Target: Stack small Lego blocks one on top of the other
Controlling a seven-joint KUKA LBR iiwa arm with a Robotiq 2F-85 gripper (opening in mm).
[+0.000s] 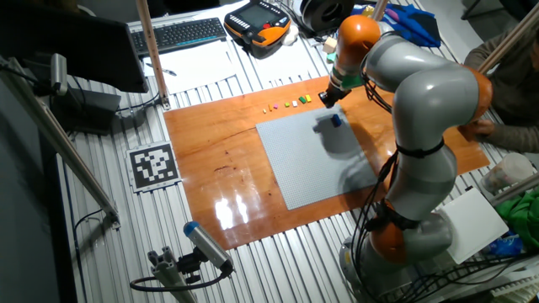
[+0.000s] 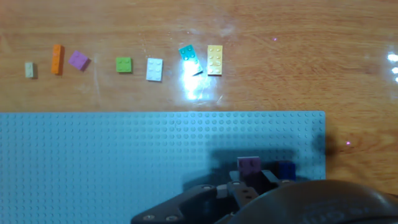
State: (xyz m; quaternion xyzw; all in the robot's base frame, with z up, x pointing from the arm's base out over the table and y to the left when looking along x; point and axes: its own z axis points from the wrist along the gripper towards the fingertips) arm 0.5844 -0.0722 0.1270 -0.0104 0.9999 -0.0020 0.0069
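My gripper is shut on a small purple Lego brick and holds it above the right part of the grey baseplate. A small dark blue brick sits on the plate just right of it; it also shows in the fixed view, below the gripper. A row of loose bricks lies on the wood beyond the plate: beige, orange, purple, green, white, teal and yellow.
The baseplate lies on a wooden board. A keyboard and a teach pendant are at the back. A fiducial tag lies to the left. A person's arm rests at the right edge.
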